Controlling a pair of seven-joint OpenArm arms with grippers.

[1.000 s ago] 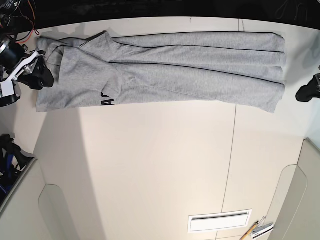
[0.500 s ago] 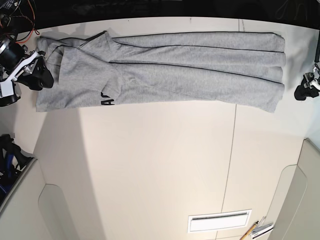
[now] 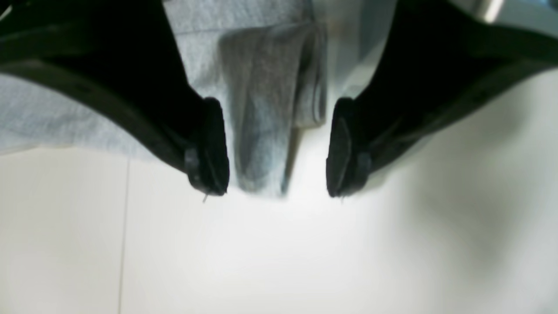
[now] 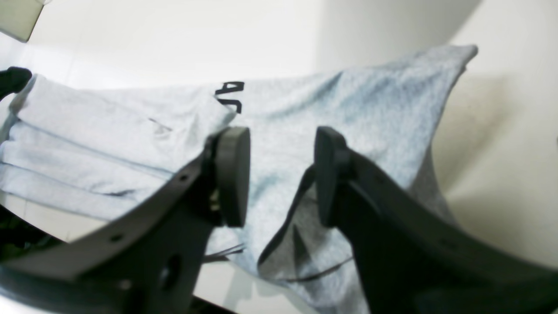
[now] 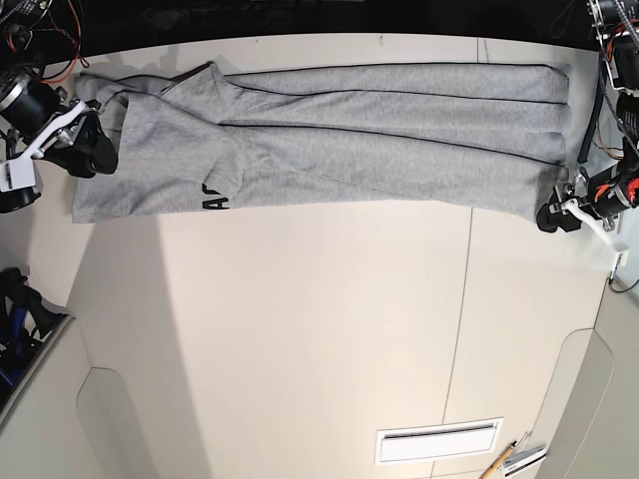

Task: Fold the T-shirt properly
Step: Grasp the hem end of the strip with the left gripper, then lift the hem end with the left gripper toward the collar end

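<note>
The heather-grey T-shirt (image 5: 379,140) lies folded lengthwise into a long strip across the far side of the white table (image 5: 300,329). Black lettering (image 5: 214,198) peeks out near its left end. My right gripper (image 5: 95,148) is at that left end. In the right wrist view it (image 4: 279,174) stands open just above the cloth (image 4: 370,96), with the lettering (image 4: 229,96) beyond. My left gripper (image 5: 549,218) is at the strip's near right corner. In the left wrist view it (image 3: 272,192) is open, its fingers (image 3: 209,148) straddling the folded corner (image 3: 266,131).
A white slotted plate (image 5: 439,441) and some pens (image 5: 517,457) lie near the front edge. Grey panels stand at the lower left (image 5: 40,369) and lower right (image 5: 619,369). Cables and hardware (image 5: 30,20) crowd the far left corner. A seam (image 5: 464,299) crosses the tabletop.
My left arm has come in from the right edge to the shirt's near right corner. My right gripper has shifted slightly to the right at the left end. The shirt has not moved.
</note>
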